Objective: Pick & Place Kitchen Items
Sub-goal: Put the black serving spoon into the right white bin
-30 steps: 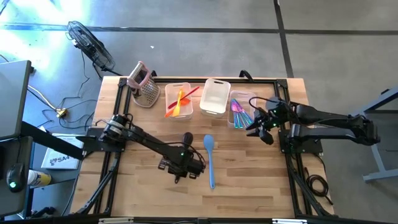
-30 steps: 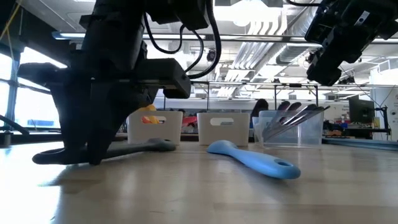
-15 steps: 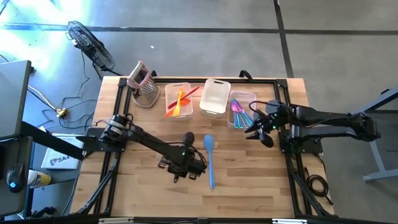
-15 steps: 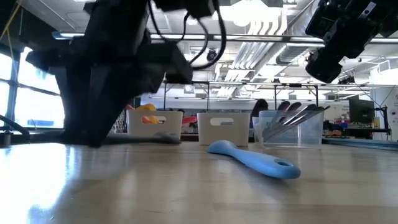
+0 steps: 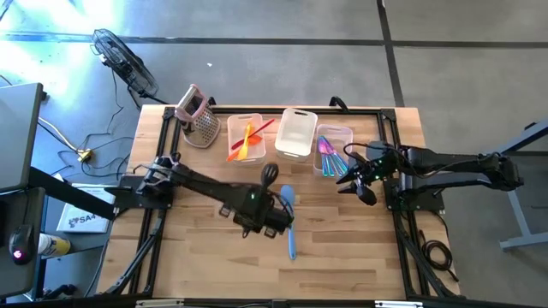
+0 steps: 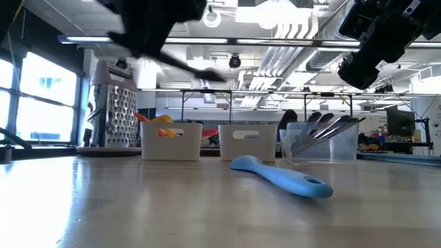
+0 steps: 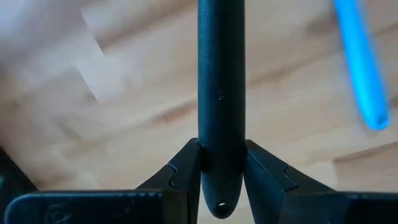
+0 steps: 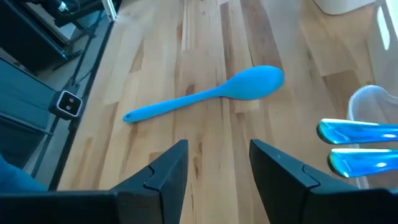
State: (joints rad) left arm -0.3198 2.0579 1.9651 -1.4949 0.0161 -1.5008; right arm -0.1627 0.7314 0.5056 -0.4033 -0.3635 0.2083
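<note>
My left gripper (image 5: 265,205) is shut on a dark utensil (image 5: 271,175) and holds it above the middle of the table. In the low view the utensil (image 6: 193,67) is raised well above the wood. A blue spoon (image 5: 289,227) lies flat on the table beside that gripper, partly under it. It also shows in the right wrist view (image 8: 205,96). My right gripper (image 5: 353,177) is open and empty, in the air next to the right bin (image 5: 334,137), which holds purple, blue and green utensils. The left bin (image 5: 231,128) holds orange, red and yellow ones. My left gripper pinches the free end of the dark utensil's handle (image 7: 221,140) between its two fingers (image 7: 186,168), by the small hole at the tip. The handle sticks straight out ahead of the fingers, toward the table's far side. The utensil is lifted clear of the table.
A metal box grater with a pink handle (image 5: 199,115) stands at the far left. The middle white bin (image 5: 297,133) sits between the other two along the far edge. Bare wood (image 5: 197,257) lies near the front edge and at the left.
My left gripper has risen from the table with the dark utensil and gone a little toward the far and right edges. The utensil, which lay on the wood, is now lifted clear. The blue spoon has stayed where it was.
</note>
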